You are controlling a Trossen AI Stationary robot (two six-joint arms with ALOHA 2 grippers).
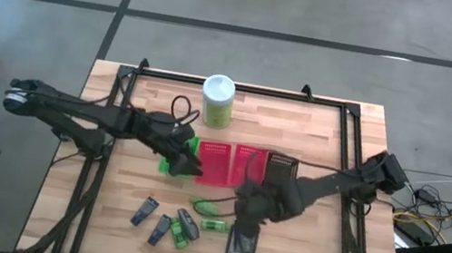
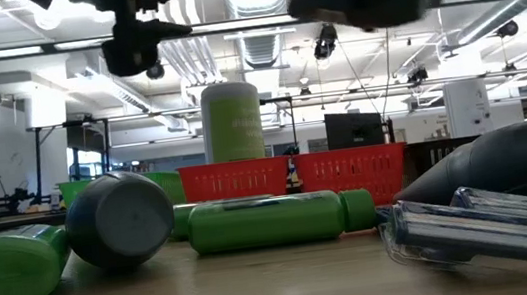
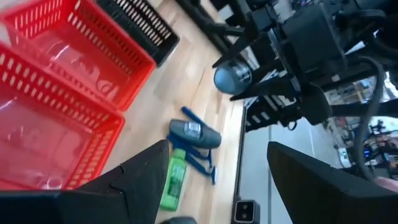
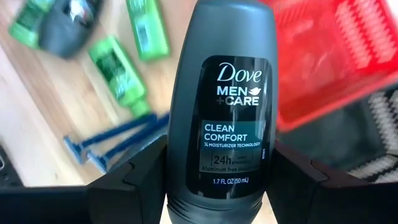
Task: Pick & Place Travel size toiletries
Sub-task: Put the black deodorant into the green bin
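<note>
My right gripper (image 1: 248,206) is shut on a dark grey Dove roll-on bottle (image 4: 224,112), held above the table's near middle. Its rounded end also shows in the left wrist view (image 3: 233,78). My left gripper (image 1: 186,164) is open and empty over the green basket (image 1: 171,160) and the nearer red basket; its fingers (image 3: 140,180) stand wide apart. On the table near the front lie dark grey tubes (image 1: 144,211), green mini bottles (image 1: 214,227) and blue razors (image 1: 241,245). The low view shows a green bottle (image 2: 263,221) lying on its side. My right gripper pinches the roll-on bottle between its two fingers (image 4: 140,177), on its two sides near the label's lower end (image 4: 186,177). The bottle lies along the fingers and sticks out past their tips, rounded end forward. It is lifted clear of the table.
A tall green canister with a white lid (image 1: 218,99) stands at the far middle. Two red baskets (image 1: 214,161) and a black basket (image 1: 280,165) stand in a row mid-table. A black frame (image 1: 347,147) runs along the table's edges.
</note>
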